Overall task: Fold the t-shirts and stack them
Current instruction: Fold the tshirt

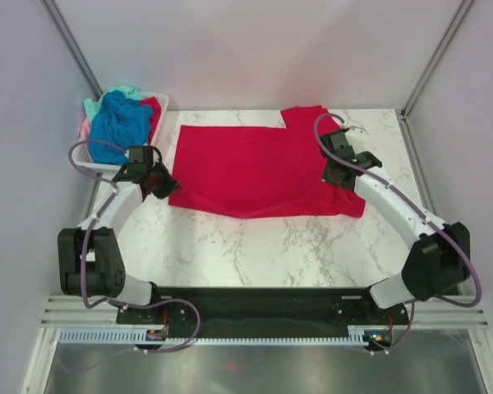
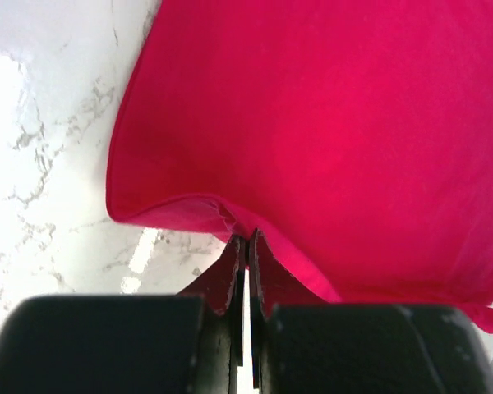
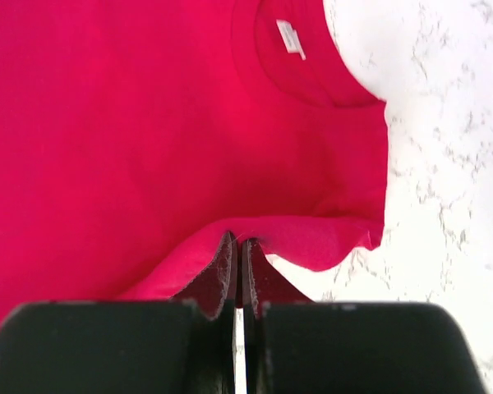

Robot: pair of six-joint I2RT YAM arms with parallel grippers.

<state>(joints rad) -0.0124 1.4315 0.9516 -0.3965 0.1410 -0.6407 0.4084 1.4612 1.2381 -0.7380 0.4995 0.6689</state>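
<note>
A crimson red t-shirt [image 1: 259, 168] lies spread across the middle of the marble table. My left gripper [image 1: 160, 182] is shut on its left edge, with the hem pinched between the jaws in the left wrist view [image 2: 246, 240]. My right gripper [image 1: 338, 174] is shut on the shirt's right edge near the collar, the cloth pinched in the right wrist view [image 3: 239, 242]. The collar with a white tag [image 3: 290, 37] shows there. Blue [image 1: 119, 123], teal [image 1: 123, 90], pink [image 1: 85, 129] and red [image 1: 152, 107] shirts lie heaped in the basket.
A white slatted basket [image 1: 86, 164] stands at the far left corner of the table. Bare marble table [image 1: 255, 250] lies in front of the shirt. Frame posts rise at the back corners.
</note>
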